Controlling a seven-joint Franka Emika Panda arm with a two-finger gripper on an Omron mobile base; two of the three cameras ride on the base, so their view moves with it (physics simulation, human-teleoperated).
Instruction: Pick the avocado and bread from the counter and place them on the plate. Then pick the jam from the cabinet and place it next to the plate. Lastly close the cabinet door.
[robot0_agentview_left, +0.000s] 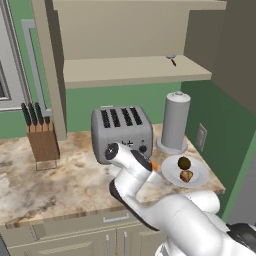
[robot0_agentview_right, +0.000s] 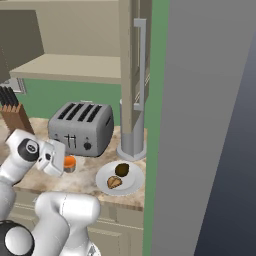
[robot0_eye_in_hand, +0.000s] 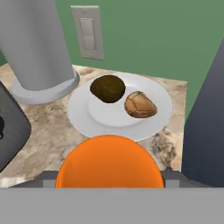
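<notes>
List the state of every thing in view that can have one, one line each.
Avocado: on the plate.
Bread: on the plate, beside the avocado.
Plate: on the counter, holding both.
Jam: at the gripper, low beside the plate; grip unclear.
Cabinet: open, shelf bare of jam.
Cabinet door: swung open.
Toaster: slots empty.

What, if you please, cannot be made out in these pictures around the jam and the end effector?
- End effector fingers: hand view, partly hidden behind the jam; grip cannot be confirmed.
- Jam's underside: left base view, the arm covers all but an orange sliver; on the counter or lifted, unclear.
- Small dark item on the cabinet shelf: too small to identify.
</notes>
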